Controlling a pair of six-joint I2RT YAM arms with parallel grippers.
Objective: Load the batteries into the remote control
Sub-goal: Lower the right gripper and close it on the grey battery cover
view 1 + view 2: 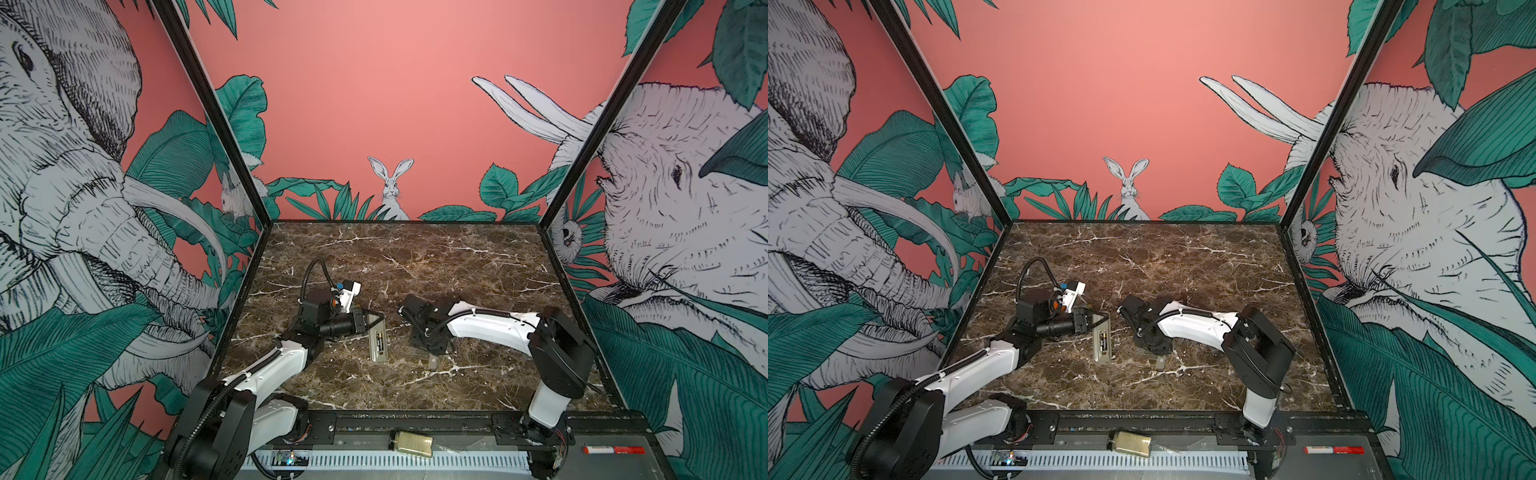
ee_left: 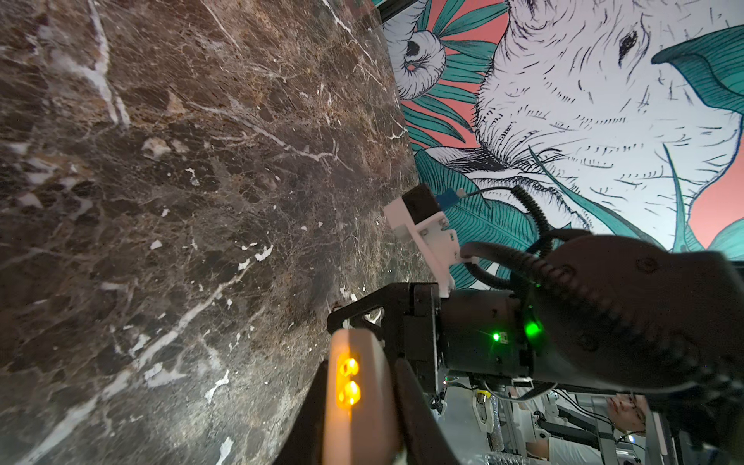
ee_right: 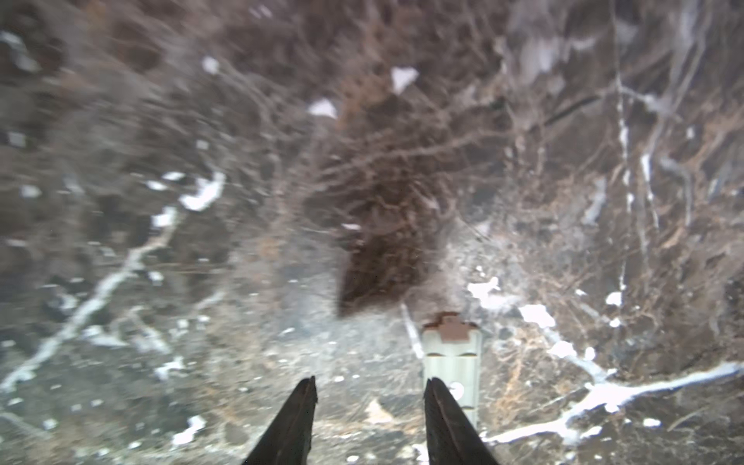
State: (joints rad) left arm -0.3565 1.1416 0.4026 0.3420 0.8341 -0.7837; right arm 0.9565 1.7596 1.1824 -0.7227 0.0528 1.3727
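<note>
The remote control (image 1: 377, 347) lies back-up on the marble table in both top views, its battery recess uncovered. The batteries (image 1: 1103, 341) lie in that recess, dark with brassy marks. My left gripper (image 1: 375, 321) is shut on the remote's far end. In the left wrist view that beige end (image 2: 362, 402) sits between the dark fingers (image 2: 418, 418), with two orange lights glowing on it. My right gripper (image 3: 370, 388) points down at the table to the right of the remote, open, with nothing between its fingertips (image 3: 306, 398).
A small grey battery cover (image 3: 451, 354) lies flat on the table just outside one right finger, also seen as the grey piece (image 1: 433, 360) under the right wrist. A jar (image 1: 411, 440) and a red marker (image 1: 615, 450) lie on the front rail. Patterned walls enclose three sides.
</note>
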